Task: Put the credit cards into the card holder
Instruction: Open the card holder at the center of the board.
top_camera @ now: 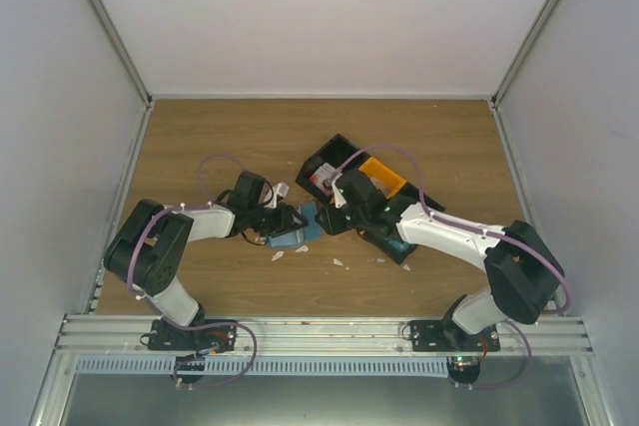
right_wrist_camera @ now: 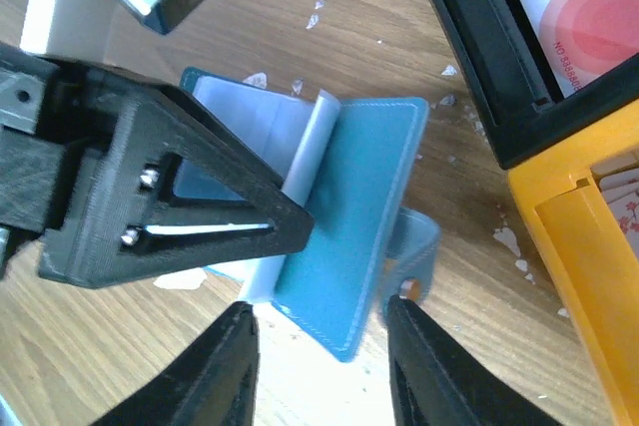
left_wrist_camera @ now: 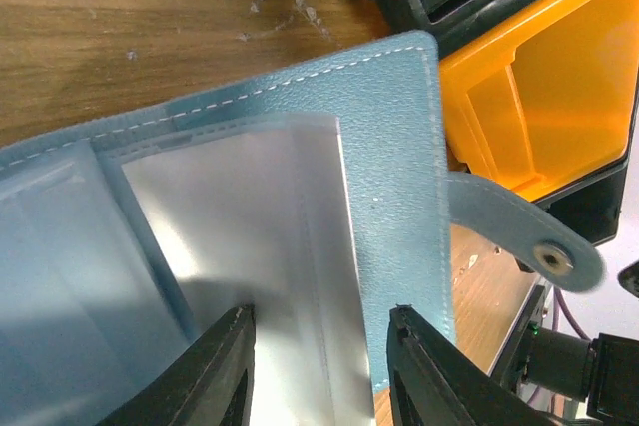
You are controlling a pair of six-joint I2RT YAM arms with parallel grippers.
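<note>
Open card holder (right_wrist_camera: 359, 207), snap tab (right_wrist_camera: 419, 246) toward orange bin (right_wrist_camera: 589, 246)

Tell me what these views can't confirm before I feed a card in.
- Left wrist view: glare on the clear sleeves of the card holder, its left runs off frame; any card inside untellable.
- Right wrist view: credit cards in the black tray are cut by the top edge; count unknown.
- Top view: arms cover the holder; too small.
- Right wrist view: right hand gripping the cover? Unclear.
</note>
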